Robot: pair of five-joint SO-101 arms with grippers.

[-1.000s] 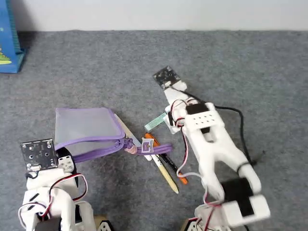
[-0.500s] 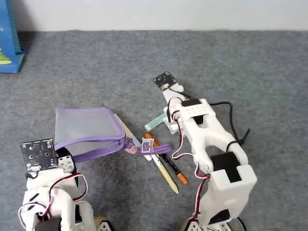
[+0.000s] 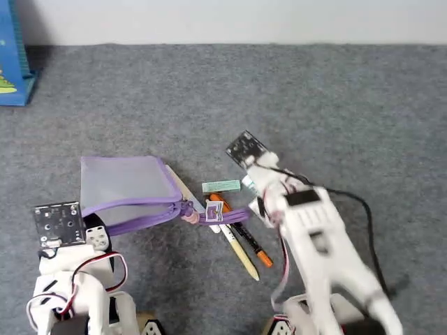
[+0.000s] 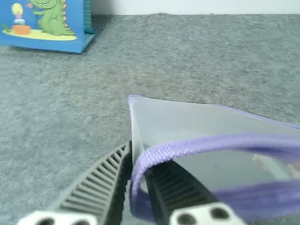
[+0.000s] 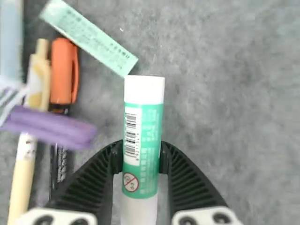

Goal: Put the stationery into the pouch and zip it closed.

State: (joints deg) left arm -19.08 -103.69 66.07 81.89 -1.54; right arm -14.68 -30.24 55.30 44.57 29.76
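Note:
A translucent pouch (image 3: 122,185) with a purple zip rim lies at front left. My left gripper (image 4: 132,157) is shut on the pouch's (image 4: 201,136) purple rim at its near corner. A green-and-white glue stick (image 5: 143,108) is clamped between the jaws of my right gripper (image 5: 140,147), just right of the pile of stationery. The pile holds an orange-capped dark pen (image 5: 64,77), a cream pen (image 3: 239,255) and a whitish pen, all crossed by the pouch's purple strap (image 5: 47,129). A flat green strip (image 3: 221,185) lies on the carpet to the left of the glue stick (image 3: 249,185).
Grey carpet covers the whole table. A blue box with a dinosaur picture (image 3: 12,56) stands at the far left edge. A white wall runs along the back. Open carpet lies to the right and behind the arms.
The right arm has drawn back toward the front with the glue stick in its gripper. The green strip now lies level rather than tilted. The left arm has stayed still.

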